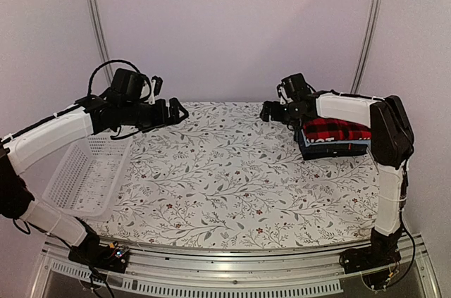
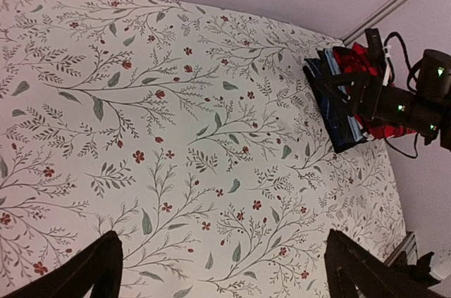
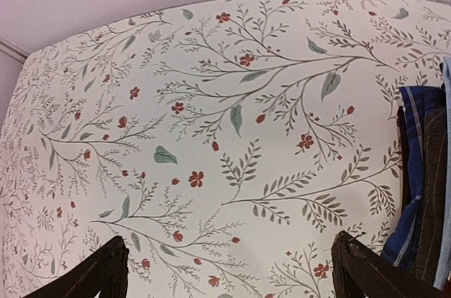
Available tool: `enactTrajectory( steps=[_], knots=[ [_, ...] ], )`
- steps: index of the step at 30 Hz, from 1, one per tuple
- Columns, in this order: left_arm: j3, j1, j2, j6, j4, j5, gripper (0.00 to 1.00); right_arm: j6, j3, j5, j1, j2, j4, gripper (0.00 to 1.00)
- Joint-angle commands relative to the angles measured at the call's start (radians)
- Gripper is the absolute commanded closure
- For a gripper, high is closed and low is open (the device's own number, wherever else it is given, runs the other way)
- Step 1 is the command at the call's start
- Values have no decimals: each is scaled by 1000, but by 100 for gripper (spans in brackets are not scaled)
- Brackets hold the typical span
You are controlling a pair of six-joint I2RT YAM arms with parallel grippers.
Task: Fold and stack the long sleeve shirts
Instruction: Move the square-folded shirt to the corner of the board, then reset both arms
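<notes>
**The pile of shirts could get bumped**

Both grippers hang in the air over the flowery cloth (image 1: 225,171). The left gripper (image 1: 175,110) has its two fingers wide apart and holds nothing. The right gripper (image 1: 267,111) has its fingers wide apart too, and it also holds nothing.

The shirts sit in one pile (image 1: 332,144) at the far right, near the right edge of the cloth. The red-and-black check shirt (image 1: 337,129) is on top. Under it are the dark and blue shirts (image 3: 411,192). I see no loose shirt on the cloth. The white basket (image 1: 84,171) on the left looks bare inside. So I think the job is almost done.

Here is what could go wrong. In the top view, the right arm (image 1: 345,108) reaches right over the pile. If that arm drops low or swings to the side, it could hit the pile. The pile is close to the edge, so one push could send it off.

In the left wrist view, the edges of the pile do not line up. They stick out like little steps. Even a small knock could make the top shirt slide or fall open. Then it would need folding again.

In the right wrist view, the blue edge looks close to one finger. If the open fingers go too low, they could catch the cloth. A tug on the cloth would drag the pile along with it.
</notes>
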Motion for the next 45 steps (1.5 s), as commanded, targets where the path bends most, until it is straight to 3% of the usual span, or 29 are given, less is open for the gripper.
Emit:
enactTrajectory(
  steps=[1, 8, 16, 26, 35, 45],
  knots=[
    [-10, 7, -24, 37, 27, -20, 0, -39, 24, 27, 53, -133, -11, 1],
    [-49, 8, -90, 87, 53, -49, 0, -60, -117, 83, 110, -345, 45, 1],
    [-107, 8, -168, 141, 99, -54, 0, -69, -455, 102, 133, -715, 169, 1],
    [-210, 8, -233, 165, 131, -65, 0, -86, -764, 133, 135, -1118, 168, 1],
    [-297, 8, -317, 151, 189, -81, 0, -123, -879, 157, 134, -1308, 145, 1],
    [-319, 8, -340, 150, 199, -83, 0, -146, -886, 169, 133, -1317, 144, 1]
  ],
)
